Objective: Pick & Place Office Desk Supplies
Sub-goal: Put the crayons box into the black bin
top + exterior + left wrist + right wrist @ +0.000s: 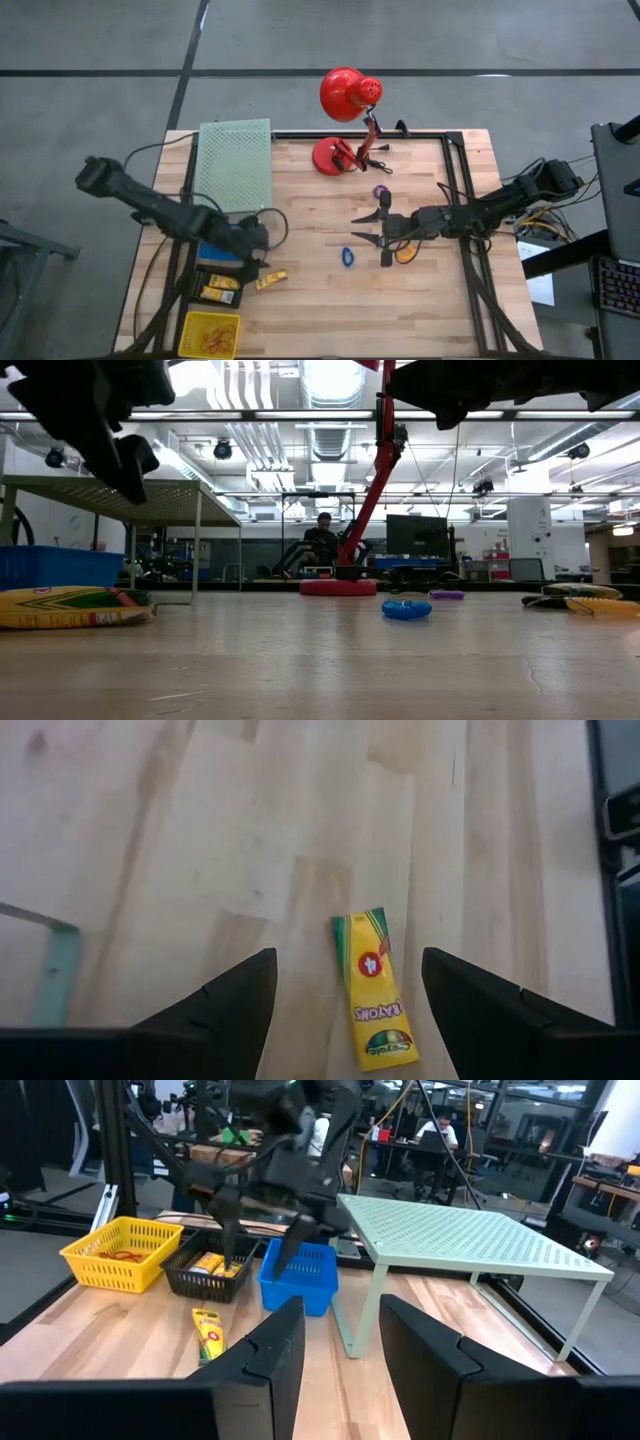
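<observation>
Overhead, left gripper (340,995) open above crayon box (373,989); right gripper (380,238) empty, fingers parted, near blue ring (347,257).

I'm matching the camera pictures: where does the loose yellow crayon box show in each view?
High view: yellow crayon box lower left of centre, beside the black basket.
Low view: far left.
Left wrist view: between the open left end effector.
Right wrist view: before the basket.
Shared landmark: black basket.

High view looks straight down on my tabletop (330,300). Low view sits level at its surface. My left wrist view, close, shares the crayon box (375,990) with my right wrist view.
</observation>
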`<control>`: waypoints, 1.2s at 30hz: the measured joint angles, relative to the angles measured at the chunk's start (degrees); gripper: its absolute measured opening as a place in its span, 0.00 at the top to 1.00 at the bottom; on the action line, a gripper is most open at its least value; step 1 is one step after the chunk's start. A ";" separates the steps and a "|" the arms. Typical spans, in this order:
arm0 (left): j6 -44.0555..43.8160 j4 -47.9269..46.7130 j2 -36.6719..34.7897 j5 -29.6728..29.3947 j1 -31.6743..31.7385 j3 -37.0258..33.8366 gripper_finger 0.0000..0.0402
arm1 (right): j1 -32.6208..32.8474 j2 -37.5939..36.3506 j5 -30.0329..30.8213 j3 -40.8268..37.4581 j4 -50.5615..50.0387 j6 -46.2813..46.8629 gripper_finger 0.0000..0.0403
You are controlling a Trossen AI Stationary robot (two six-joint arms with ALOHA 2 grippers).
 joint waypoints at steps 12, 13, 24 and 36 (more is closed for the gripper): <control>-8.92 5.46 9.60 -0.76 -3.79 0.00 0.36 | 0.00 0.00 0.00 -0.02 -0.04 -0.14 0.70; -9.21 5.80 10.41 -0.76 -3.79 0.00 0.36 | 0.00 0.00 0.00 -0.02 -0.06 -0.01 0.70; -13.59 6.20 18.35 0.15 -4.89 0.00 0.36 | 0.00 0.00 0.00 -0.02 -0.24 -0.17 0.68; -9.44 8.61 20.00 -0.30 -8.12 0.00 0.36 | -0.02 0.00 0.00 -0.02 -0.24 -0.17 0.69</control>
